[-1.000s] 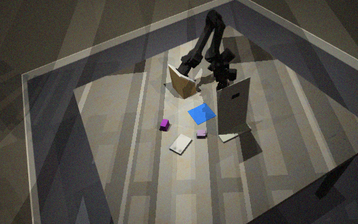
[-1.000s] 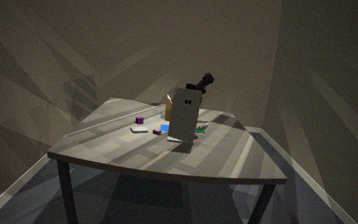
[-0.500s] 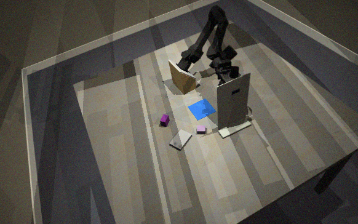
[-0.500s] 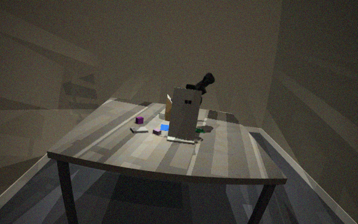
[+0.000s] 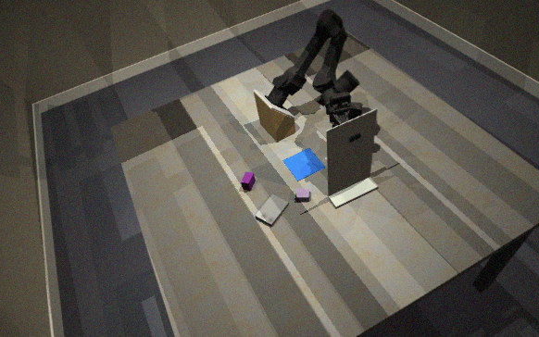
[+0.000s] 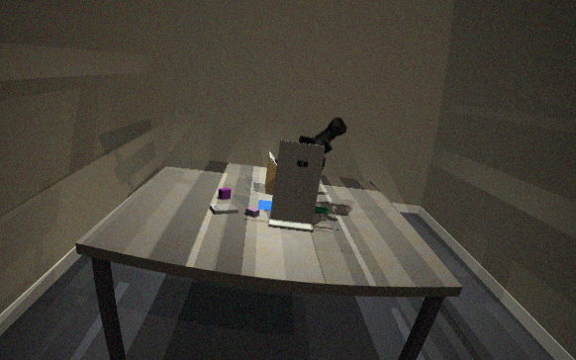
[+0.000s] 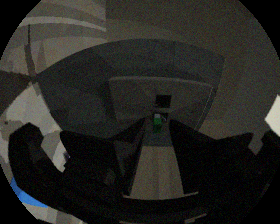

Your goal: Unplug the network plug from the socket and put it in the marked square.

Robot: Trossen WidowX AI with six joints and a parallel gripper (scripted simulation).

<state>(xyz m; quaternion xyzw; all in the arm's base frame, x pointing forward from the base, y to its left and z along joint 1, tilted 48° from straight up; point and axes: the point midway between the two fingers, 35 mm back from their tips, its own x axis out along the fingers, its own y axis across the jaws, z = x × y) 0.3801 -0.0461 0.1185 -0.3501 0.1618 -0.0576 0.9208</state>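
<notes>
The upright grey panel (image 5: 350,157) (image 6: 295,193) stands on a pale base plate (image 5: 354,192) right of the table's middle. The dark backs of its sockets (image 5: 355,137) (image 6: 302,163) show near its top. The plug (image 7: 157,119), small and dark with a green tab on top, sits in the panel straight ahead in the wrist view. My gripper (image 5: 341,116) (image 7: 157,121) is at the far face of the panel, its dark fingers reaching in on either side of the plug, partly open. The blue marked square (image 5: 304,163) (image 6: 264,204) (image 7: 18,195) lies on the table left of the panel.
A brown wedge-shaped box (image 5: 273,121) (image 6: 270,173) stands by the arm's base. A purple cube (image 5: 247,180) (image 6: 224,193), a lilac block (image 5: 302,193) (image 6: 252,211) and a flat grey plate (image 5: 271,209) (image 6: 224,209) lie near the square. A small green thing (image 6: 321,210) lies right of the panel.
</notes>
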